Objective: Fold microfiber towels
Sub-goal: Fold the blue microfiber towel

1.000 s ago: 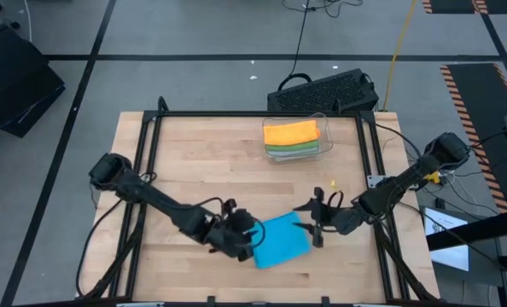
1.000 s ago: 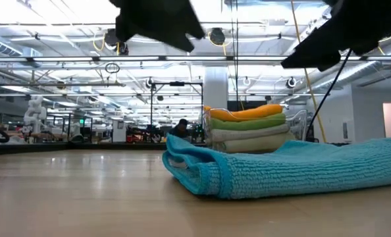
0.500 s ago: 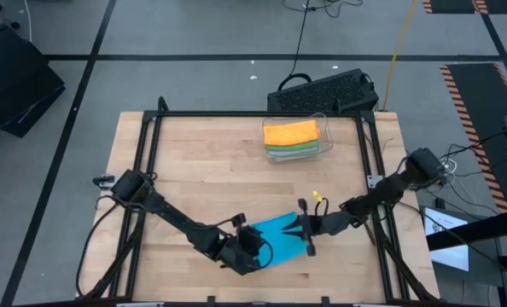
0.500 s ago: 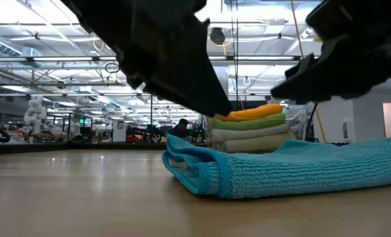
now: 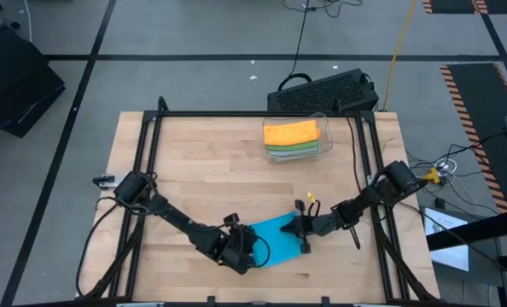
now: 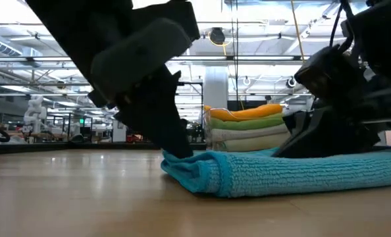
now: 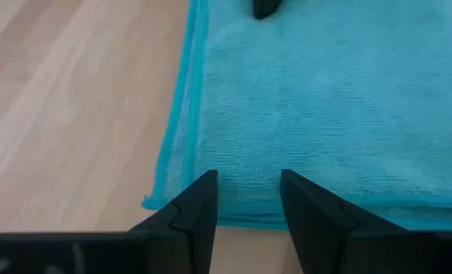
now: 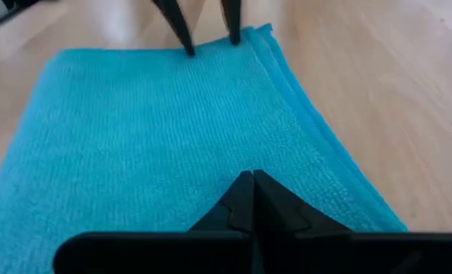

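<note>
High view: we found the blue towel (image 5: 275,241) lying folded near the table's front edge, between the two arms. The left gripper (image 5: 241,249) was set at one end of it and the right gripper (image 5: 303,230) at the opposite end, so the cloth was bracketed from both sides, presumably to pin or lift it for a further fold. A stack of finished towels (image 5: 290,137), orange on top with green beneath, sat in the clear bin (image 5: 326,136) toward the back of the table, well apart from the work.

Low view: the blue towel (image 6: 281,172) lay flat on the table (image 6: 70,197) in several layers, its rounded fold edge toward the camera. Both dark grippers were down at the cloth, one at each end. The stack in the bin (image 6: 248,130) showed behind.

Left wrist view: the left gripper's fingers (image 7: 195,213) stood part-spread over the towel's corner edge (image 7: 325,114), nothing visibly pinched between them. We judged it poised to take the edge, not yet holding.

Right wrist view: the right gripper's fingers (image 8: 253,202) were pressed together, tips meeting on the towel's surface (image 8: 135,152). Whether they had nipped a layer we could not tell. The other arm's fingertips (image 8: 184,34) showed at the far edge.
</note>
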